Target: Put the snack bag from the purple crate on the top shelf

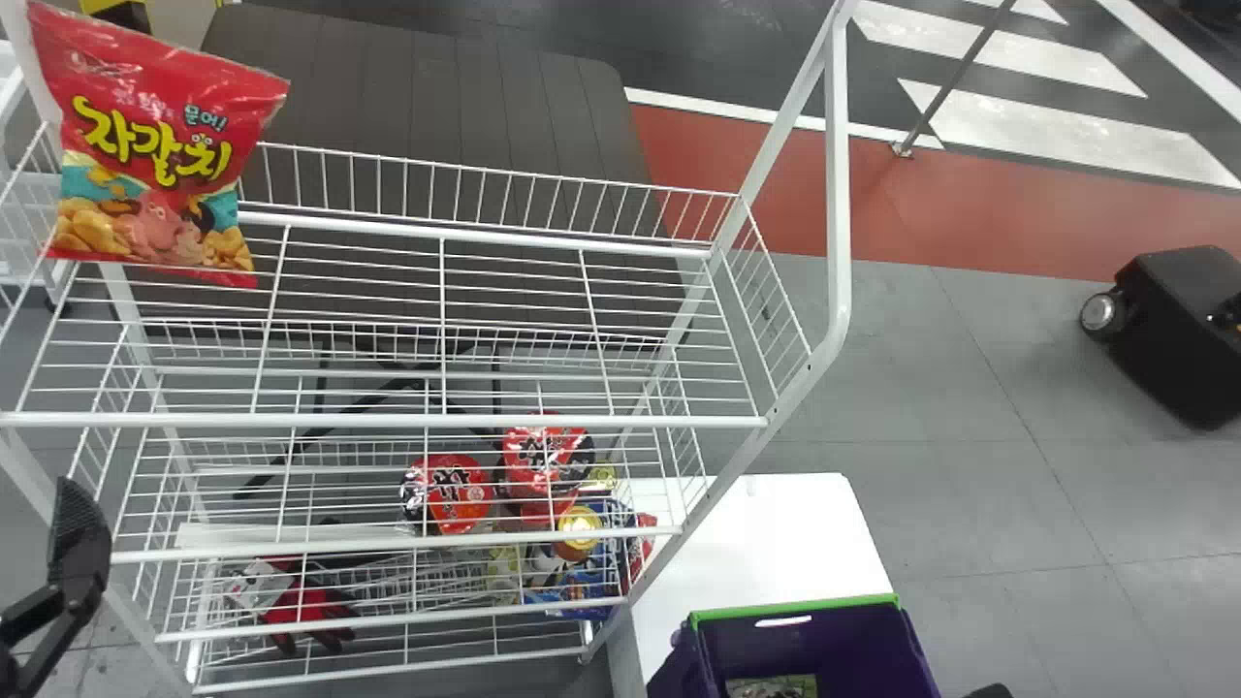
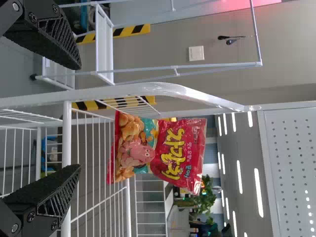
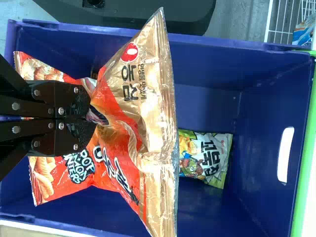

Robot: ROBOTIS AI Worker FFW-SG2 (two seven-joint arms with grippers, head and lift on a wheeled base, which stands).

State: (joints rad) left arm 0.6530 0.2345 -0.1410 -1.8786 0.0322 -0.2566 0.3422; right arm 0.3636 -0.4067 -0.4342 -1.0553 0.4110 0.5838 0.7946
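At the head view's left edge stands my left gripper [image 1: 58, 572], beside the rack's front left post; in the left wrist view this gripper [image 2: 79, 117] is open with nothing between its fingers. My right gripper [image 3: 94, 118] is shut on an orange-and-gold snack bag [image 3: 148, 128], held over the purple crate [image 3: 207, 52]. Inside the crate lies a green snack bag [image 3: 205, 158]. In the head view the crate [image 1: 906, 645] sits at the bottom right. A red snack bag [image 1: 155, 145] stands upright at the left end of the top shelf [image 1: 388, 421].
Lower wire shelves hold red noodle packs [image 1: 456, 492] and other goods, with red gloves [image 1: 305, 606] at the bottom. A white table [image 1: 776, 533] stands right of the rack, under the crate. The top shelf has wire rails at its back and right side.
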